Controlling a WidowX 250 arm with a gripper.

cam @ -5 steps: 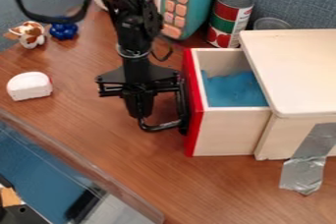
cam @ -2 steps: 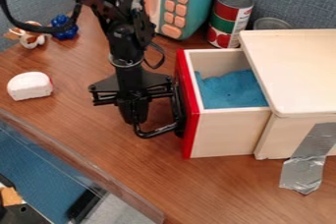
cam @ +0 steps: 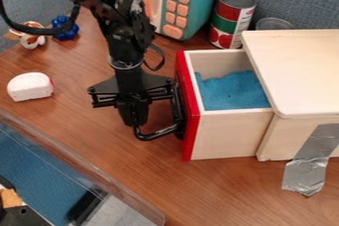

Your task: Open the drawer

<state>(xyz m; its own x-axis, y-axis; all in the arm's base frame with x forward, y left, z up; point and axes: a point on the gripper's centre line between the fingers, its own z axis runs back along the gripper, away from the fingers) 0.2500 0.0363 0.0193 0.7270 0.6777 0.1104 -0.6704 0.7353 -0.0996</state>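
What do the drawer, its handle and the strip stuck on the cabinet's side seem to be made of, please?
The drawer looks like pale, smooth wood with a glossy red-painted front. The handle is black and slightly shiny, either painted metal or plastic. The strip appears to be duct tape: silvery, wrinkled and creased.

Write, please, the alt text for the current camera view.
A red-fronted wooden drawer stands open, something blue inside, with a black robot pincer at its handle. Behind are a teal toy microwave and a can; a white block lies at left.
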